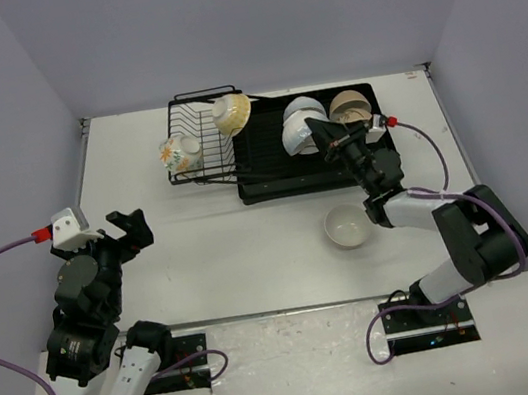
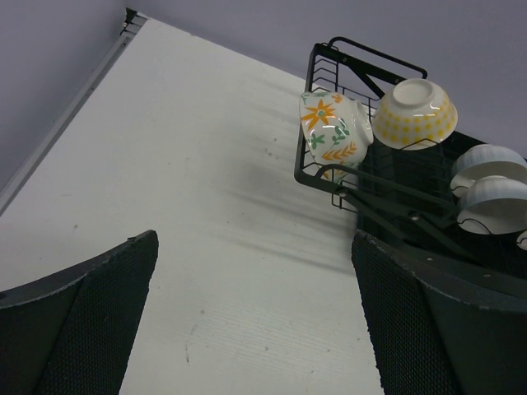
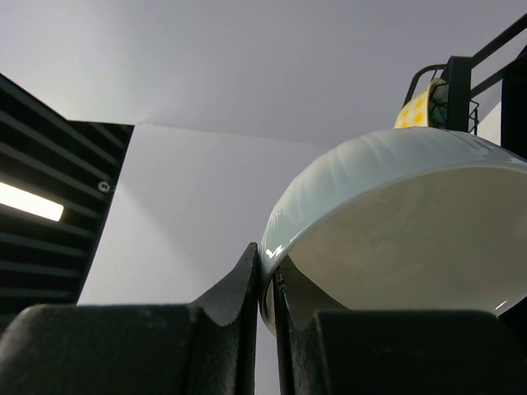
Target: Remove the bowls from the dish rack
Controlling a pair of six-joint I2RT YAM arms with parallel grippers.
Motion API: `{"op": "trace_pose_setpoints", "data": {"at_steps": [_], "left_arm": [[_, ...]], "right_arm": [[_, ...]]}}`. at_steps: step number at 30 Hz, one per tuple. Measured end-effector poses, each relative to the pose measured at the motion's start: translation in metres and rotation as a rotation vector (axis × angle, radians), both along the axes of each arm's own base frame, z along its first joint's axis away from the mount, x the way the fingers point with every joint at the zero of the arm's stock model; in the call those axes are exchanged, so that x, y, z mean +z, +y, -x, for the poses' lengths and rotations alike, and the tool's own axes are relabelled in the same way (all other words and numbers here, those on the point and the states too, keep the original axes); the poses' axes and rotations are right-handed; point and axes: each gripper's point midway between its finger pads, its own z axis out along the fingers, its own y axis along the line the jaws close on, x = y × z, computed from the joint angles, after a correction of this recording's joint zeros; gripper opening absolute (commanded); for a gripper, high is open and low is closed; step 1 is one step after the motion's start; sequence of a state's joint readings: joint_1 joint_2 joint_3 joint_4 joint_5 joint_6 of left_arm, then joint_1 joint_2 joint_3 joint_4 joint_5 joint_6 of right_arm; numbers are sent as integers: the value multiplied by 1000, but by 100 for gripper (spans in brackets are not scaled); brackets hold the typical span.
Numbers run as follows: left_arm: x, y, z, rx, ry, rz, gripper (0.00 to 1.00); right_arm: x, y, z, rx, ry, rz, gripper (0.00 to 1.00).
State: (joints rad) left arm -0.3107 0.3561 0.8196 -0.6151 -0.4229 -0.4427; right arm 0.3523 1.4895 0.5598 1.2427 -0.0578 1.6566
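Note:
The black wire dish rack (image 1: 197, 148) with its black drain tray (image 1: 270, 171) stands at the back of the table. The flowered bowl (image 1: 179, 154) and the yellow patterned bowl (image 1: 231, 114) lean in the wire part. One white bowl (image 1: 301, 110) and a beige bowl (image 1: 348, 105) sit on the tray. My right gripper (image 1: 317, 134) is shut on the rim of a second white bowl (image 3: 395, 222), holding it up. Another white bowl (image 1: 346, 225) rests upright on the table. My left gripper (image 1: 129, 227) is open and empty, left of the rack; its view shows the flowered bowl (image 2: 329, 132) and the yellow bowl (image 2: 414, 113).
Grey walls close in the table on three sides. The purple cable (image 1: 430, 144) of the right arm loops beside the tray's right end. The arm bases (image 1: 180, 364) sit at the near edge.

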Motion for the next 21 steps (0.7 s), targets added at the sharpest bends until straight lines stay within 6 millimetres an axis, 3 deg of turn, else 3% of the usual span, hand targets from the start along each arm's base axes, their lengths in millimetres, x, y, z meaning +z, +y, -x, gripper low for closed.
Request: {"op": "trace_pose_setpoints", "data": {"at_steps": [3, 6, 11, 14, 16, 19, 21], "left_arm": [[0, 0, 0, 0, 0, 0, 100], [0, 0, 0, 0, 0, 0, 100], [0, 0, 0, 0, 0, 0, 100], [0, 0, 0, 0, 0, 0, 100], [0, 0, 0, 0, 0, 0, 100], [0, 0, 0, 1, 2, -1, 100], [-1, 0, -1, 3, 4, -1, 100]], "right_arm": [[2, 5, 6, 35, -13, 20, 0], [21, 11, 24, 83, -83, 72, 0], [83, 31, 64, 130, -241, 297, 0], [126, 62, 88, 158, -312, 502, 0], [143, 88, 108, 198, -344, 646, 0], [132, 132, 132, 276, -314, 904, 0], [101, 157, 141, 319, -258, 1096, 0]]}}
